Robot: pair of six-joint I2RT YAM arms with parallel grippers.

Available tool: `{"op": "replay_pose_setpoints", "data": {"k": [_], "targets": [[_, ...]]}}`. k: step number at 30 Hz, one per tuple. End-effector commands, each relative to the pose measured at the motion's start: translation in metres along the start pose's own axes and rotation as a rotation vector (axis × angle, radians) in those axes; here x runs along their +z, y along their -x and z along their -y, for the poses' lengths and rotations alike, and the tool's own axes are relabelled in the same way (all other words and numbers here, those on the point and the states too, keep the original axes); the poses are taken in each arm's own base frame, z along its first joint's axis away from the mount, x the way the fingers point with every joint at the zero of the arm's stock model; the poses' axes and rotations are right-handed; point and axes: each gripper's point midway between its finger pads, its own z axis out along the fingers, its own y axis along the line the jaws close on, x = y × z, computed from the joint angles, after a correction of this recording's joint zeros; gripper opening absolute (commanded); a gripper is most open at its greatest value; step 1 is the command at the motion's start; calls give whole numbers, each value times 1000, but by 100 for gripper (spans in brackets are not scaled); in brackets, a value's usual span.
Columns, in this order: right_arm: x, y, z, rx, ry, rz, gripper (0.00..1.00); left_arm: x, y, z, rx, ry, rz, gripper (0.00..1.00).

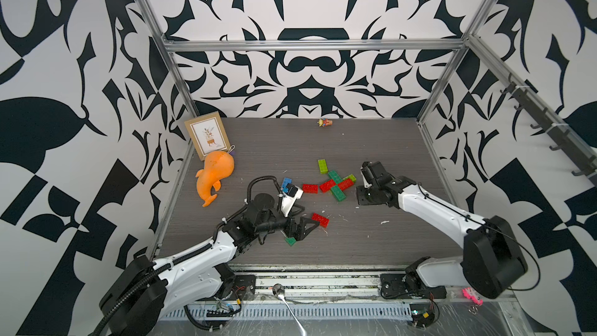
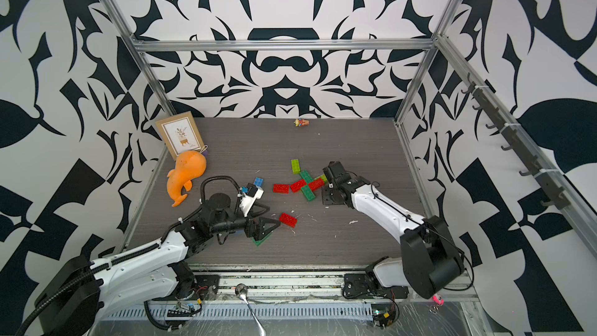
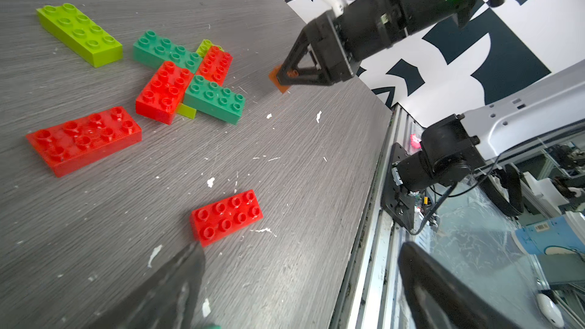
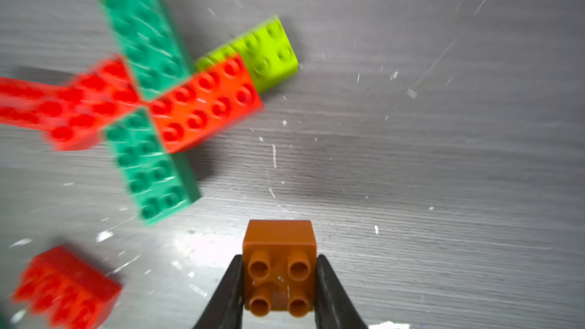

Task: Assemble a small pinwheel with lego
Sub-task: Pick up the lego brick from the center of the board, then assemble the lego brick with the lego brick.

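My right gripper (image 4: pixel 279 260) is shut on a small square orange lego brick (image 4: pixel 279 238), studs toward the camera, just above the table. In the left wrist view the orange brick (image 3: pixel 278 83) hangs right of the pinwheel cross (image 3: pixel 190 83). That cross (image 1: pixel 336 185) is two dark green and two red bricks on a lime one. Loose around it are a lime brick (image 1: pixel 322 166), a red brick (image 1: pixel 310 188) and a blue brick (image 1: pixel 286 183). My left gripper (image 1: pixel 302 228) is open, over a dark green brick (image 1: pixel 290 241), its fingertip beside another red brick (image 1: pixel 320 219).
An orange plush whale (image 1: pixel 213 177) and a picture frame (image 1: pixel 207 138) stand at the back left. A small figurine (image 1: pixel 324 122) sits by the back wall. A spoon (image 1: pixel 284 295) lies on the front rail. White crumbs dot the table.
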Motion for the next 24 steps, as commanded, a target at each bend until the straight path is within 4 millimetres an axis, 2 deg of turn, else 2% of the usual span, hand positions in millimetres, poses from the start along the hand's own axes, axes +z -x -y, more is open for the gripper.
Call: {"op": "replay_pose_setpoints", "data": {"k": [1,3,7,12,16,24], "targets": [[-29,24,-17,-100,70,57,12,5,12,15,-24,-73,5,100],[-33,33,-29,-137,108,49,11,7,13,14,-52,-74,9,100],[-27,45,-53,-207,162,27,10,6,14,15,-58,-81,11,100],[-12,58,-70,-263,172,-9,9,2,15,16,-36,-68,16,100],[1,62,-78,-286,173,-32,8,2,15,16,-30,-68,14,100],[22,64,-80,-313,153,-64,7,3,13,16,-29,-69,5,100]]}}
